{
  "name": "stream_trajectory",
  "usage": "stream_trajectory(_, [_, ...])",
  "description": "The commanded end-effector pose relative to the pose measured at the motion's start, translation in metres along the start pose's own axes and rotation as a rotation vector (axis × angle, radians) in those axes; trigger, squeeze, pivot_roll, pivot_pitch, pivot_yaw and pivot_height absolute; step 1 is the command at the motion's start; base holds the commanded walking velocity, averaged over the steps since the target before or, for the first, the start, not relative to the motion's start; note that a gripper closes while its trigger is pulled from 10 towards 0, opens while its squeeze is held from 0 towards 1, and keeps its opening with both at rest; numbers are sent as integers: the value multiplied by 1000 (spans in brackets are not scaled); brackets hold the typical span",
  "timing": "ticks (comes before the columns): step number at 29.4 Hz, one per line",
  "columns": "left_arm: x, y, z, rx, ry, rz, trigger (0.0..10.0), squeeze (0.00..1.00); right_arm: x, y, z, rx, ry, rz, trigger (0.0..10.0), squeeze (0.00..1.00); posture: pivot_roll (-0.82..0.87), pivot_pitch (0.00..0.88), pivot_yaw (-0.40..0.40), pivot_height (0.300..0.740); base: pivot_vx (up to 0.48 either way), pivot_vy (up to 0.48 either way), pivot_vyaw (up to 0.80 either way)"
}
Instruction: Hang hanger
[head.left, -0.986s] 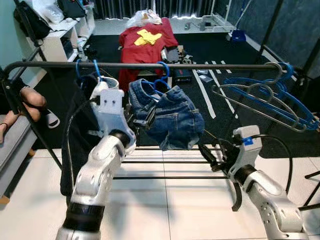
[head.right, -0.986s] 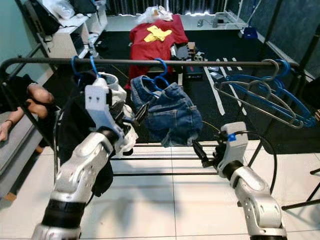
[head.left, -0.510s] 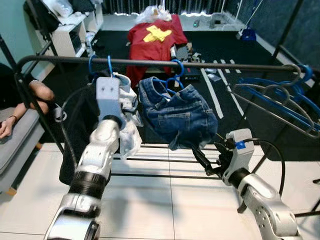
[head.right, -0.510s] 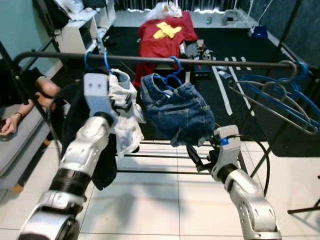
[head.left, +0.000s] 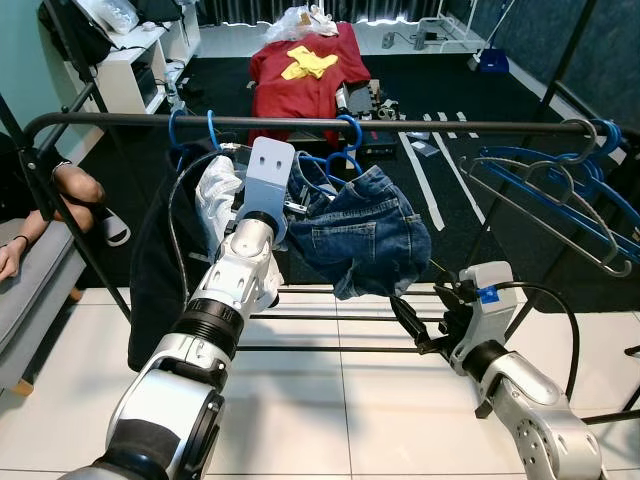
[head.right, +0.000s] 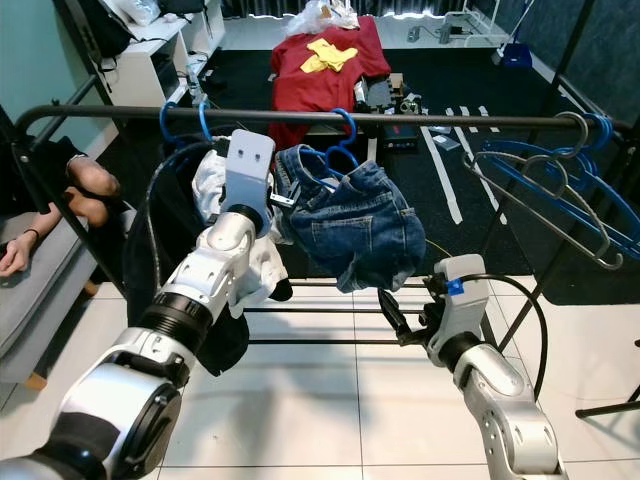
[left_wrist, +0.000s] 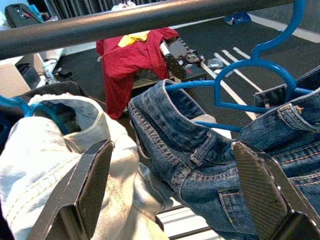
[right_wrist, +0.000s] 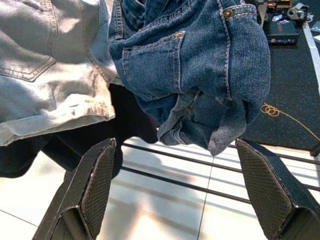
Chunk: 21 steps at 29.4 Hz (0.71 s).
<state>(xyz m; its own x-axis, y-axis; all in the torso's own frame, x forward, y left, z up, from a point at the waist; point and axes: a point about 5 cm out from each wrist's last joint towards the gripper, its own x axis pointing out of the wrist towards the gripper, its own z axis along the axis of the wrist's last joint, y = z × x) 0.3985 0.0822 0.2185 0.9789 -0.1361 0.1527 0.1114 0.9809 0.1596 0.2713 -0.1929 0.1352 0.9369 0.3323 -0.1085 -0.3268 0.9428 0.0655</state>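
A black rail runs across in front of me. A blue hanger hooks over it and carries dark denim shorts. To their left hang a pale denim garment on another blue hanger and a black garment. My left gripper is raised just under the rail, open, its fingers spread either side of the shorts' waistband without closing on it. My right gripper is low, below the shorts, open and holding nothing.
Several bare blue and grey hangers hang at the rail's right end. Low rack bars cross over the white tile floor. A red shirt lies over a low table behind. A person's leg shows at the left beside a grey seat.
My left gripper has moved right, from in front of the pale garment to the shorts' waistband. The camera shifted a little. The right arm has hardly moved.
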Motion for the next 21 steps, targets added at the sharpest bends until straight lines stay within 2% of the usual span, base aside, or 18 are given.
stream_trajectory(1, [2,8,1,22,-5,39,10000,0,-2,1,0,5,-2,-2,10000,0,-96,67,38,740,0,0,0])
stream_trajectory(3, [5,35,6,-2,-28,143,10000,0,-2,0,1,5,-2,-3,10000,0,-92,67,33,740,0,0,0])
stream_trajectory(4, [5,35,6,-2,-28,143,10000,0,-2,0,1,5,-2,-3,10000,0,-92,67,33,740,0,0,0])
stream_trajectory(5, [5,46,7,-13,-33,186,10000,0,-2,0,1,4,-1,-2,10000,0,-90,68,31,740,0,0,0])
stream_trajectory(6, [5,46,7,-13,-33,186,10000,0,-2,0,1,4,-1,-2,10000,0,-90,68,31,740,0,0,0])
stream_trajectory(7, [3,56,3,-20,-23,220,10000,0,-2,0,1,3,0,-2,10000,0,-88,68,27,740,0,0,0])
stream_trajectory(8, [3,56,3,-20,-23,220,10000,0,-2,0,1,3,0,-2,10000,0,-88,68,27,740,0,0,0])
stream_trajectory(10, [-2,65,-15,-30,49,243,10000,0,-2,-1,1,1,2,0,10000,0,-88,69,25,740,0,0,0])
stream_trajectory(12, [-2,65,-15,-30,49,243,10000,0,-2,-1,1,1,2,0,10000,0,-88,69,25,740,0,0,0])
stream_trajectory(13, [-4,63,-26,-50,98,229,10000,0,-2,-1,2,-1,2,0,10000,0,-88,69,24,740,0,0,0])
stream_trajectory(14, [-4,63,-26,-50,98,229,10000,0,-2,-1,2,-1,2,0,10000,0,-88,69,24,740,0,0,0])
stream_trajectory(15, [-7,57,-38,-104,162,204,10000,0,-2,-2,2,-3,2,-1,10000,0,-90,69,24,740,0,0,0])
stream_trajectory(16, [-7,57,-38,-104,162,204,10000,0,-2,-2,2,-3,2,-1,10000,0,-90,69,24,740,0,0,0])
stream_trajectory(17, [-8,50,-46,-126,203,177,10000,0,-2,-2,3,-4,1,-2,10000,0,-93,68,24,740,0,0,0])
stream_trajectory(18, [-8,50,-46,-126,203,177,10000,0,-2,-2,3,-4,1,-2,10000,0,-93,68,24,740,0,0,0])
stream_trajectory(21, [-8,38,-52,-120,251,124,10000,0,-2,-4,4,-7,1,-6,10000,0,-98,65,25,740,0,0,0])
